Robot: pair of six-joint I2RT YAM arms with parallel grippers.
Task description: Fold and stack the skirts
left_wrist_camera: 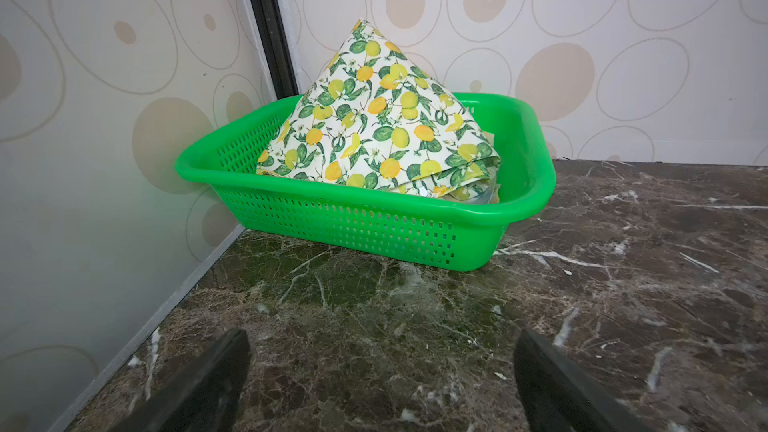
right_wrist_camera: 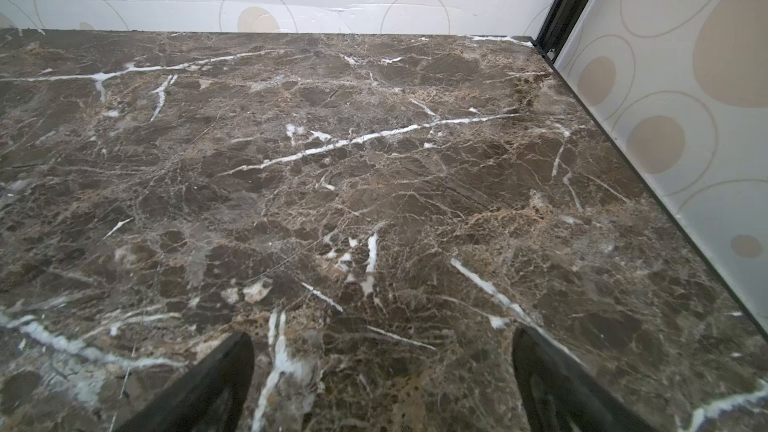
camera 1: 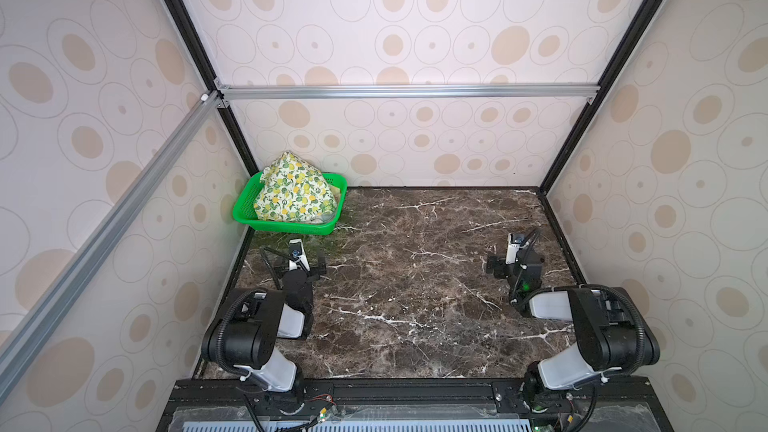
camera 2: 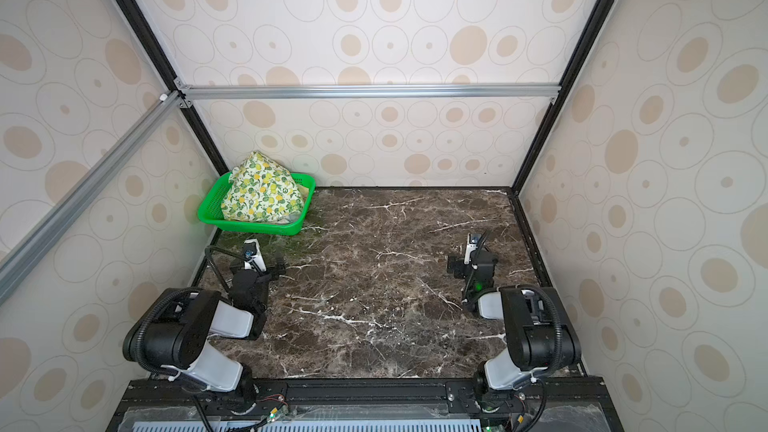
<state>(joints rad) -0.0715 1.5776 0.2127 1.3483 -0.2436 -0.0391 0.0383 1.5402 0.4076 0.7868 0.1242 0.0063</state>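
Observation:
A white skirt with yellow lemons and green leaves [camera 1: 293,193] [camera 2: 262,193] [left_wrist_camera: 374,126] is heaped in a peaked pile in a green perforated basket [camera 1: 249,218] [left_wrist_camera: 357,226] at the table's back left corner. A pale cloth edge [left_wrist_camera: 488,197] peeks out beneath it; I cannot tell what it is. My left gripper [camera 1: 304,270] [camera 2: 258,265] [left_wrist_camera: 382,367] hovers low over the marble just in front of the basket, open and empty. My right gripper [camera 1: 513,263] [camera 2: 473,263] [right_wrist_camera: 382,367] is on the right side of the table, open and empty over bare marble.
The dark brown marble tabletop [camera 1: 415,284] is enclosed by patterned walls on the left, back and right, with black frame posts [camera 1: 237,147] in the corners. The basket sits tight against the left wall.

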